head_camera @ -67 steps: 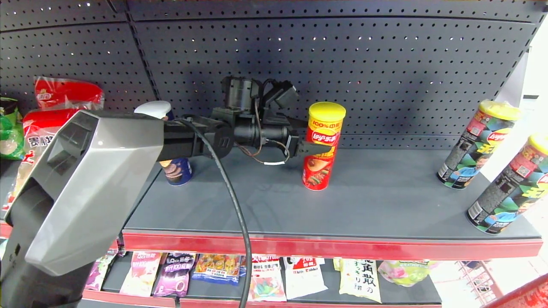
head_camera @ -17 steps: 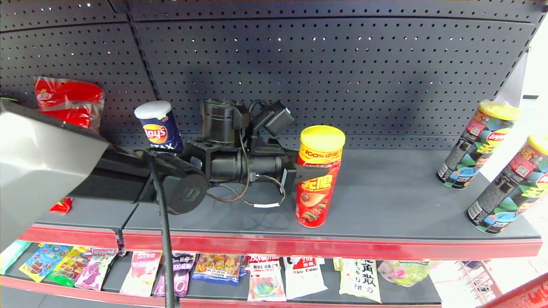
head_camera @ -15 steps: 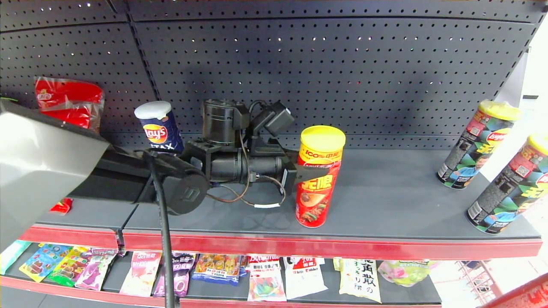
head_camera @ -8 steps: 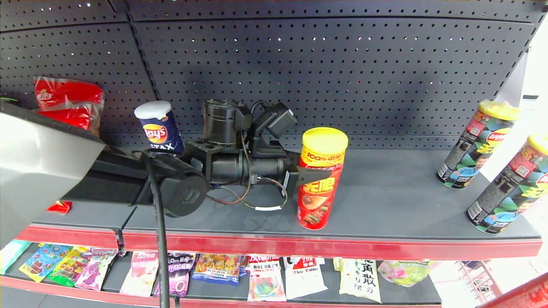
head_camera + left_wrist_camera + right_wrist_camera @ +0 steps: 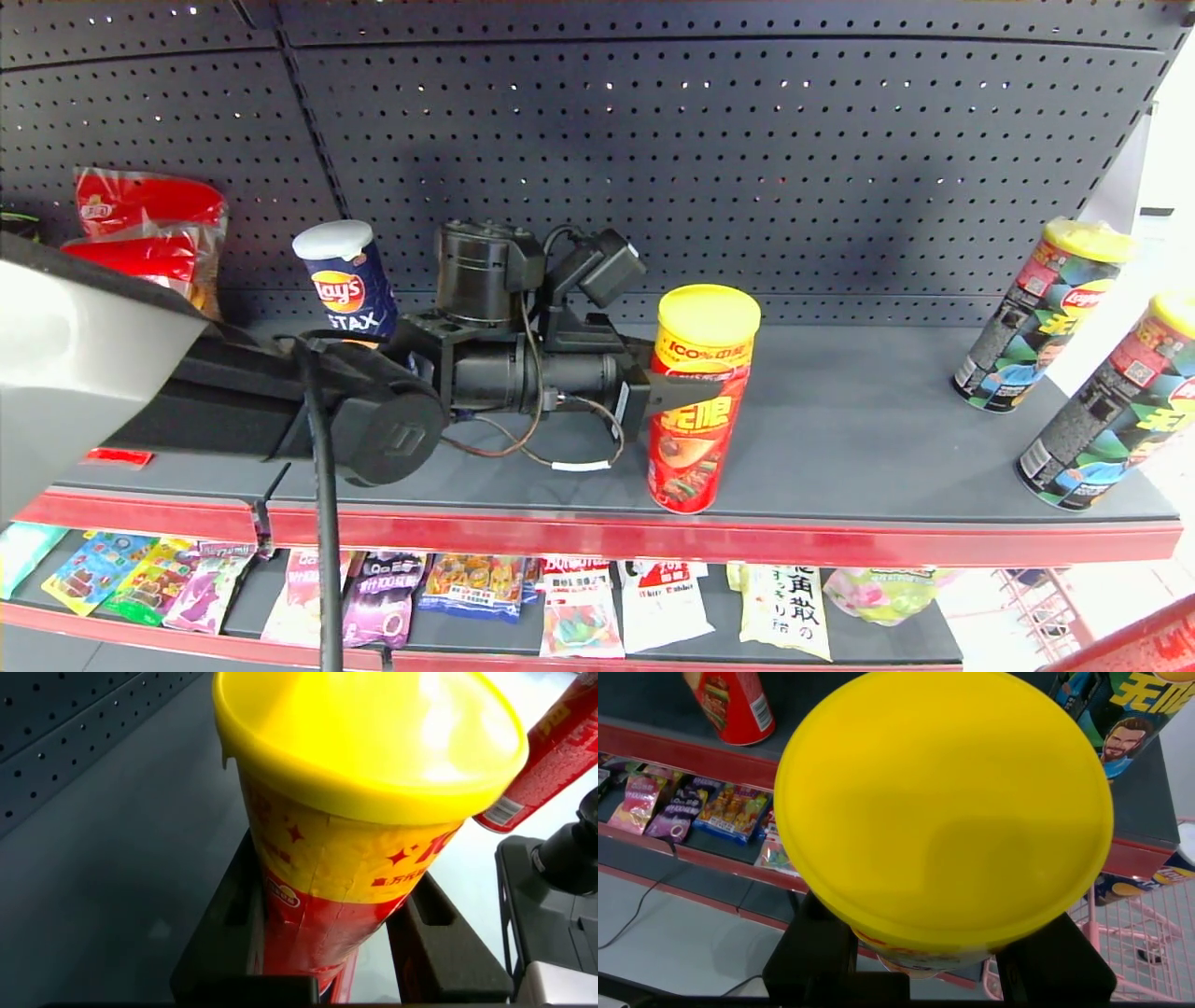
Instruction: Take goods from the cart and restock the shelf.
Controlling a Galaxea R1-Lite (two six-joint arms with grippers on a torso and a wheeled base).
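The left gripper, closed on the upright red chip can mid-frame, holds it just behind the shelf's red front lip. The right gripper clasps a yellow-lidded can.

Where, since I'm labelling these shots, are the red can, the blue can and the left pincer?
red can (image 5: 693, 450), head view, red side below the pincer.
blue can (image 5: 350, 294), head view, front label.
left pincer (image 5: 702, 381), head view, midway between fingertips.

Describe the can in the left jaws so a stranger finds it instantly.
At the grey shelf with the red front edge, near the middle, is a yellow-lidded can. Its body is red, unlike the blue can and the black cans.
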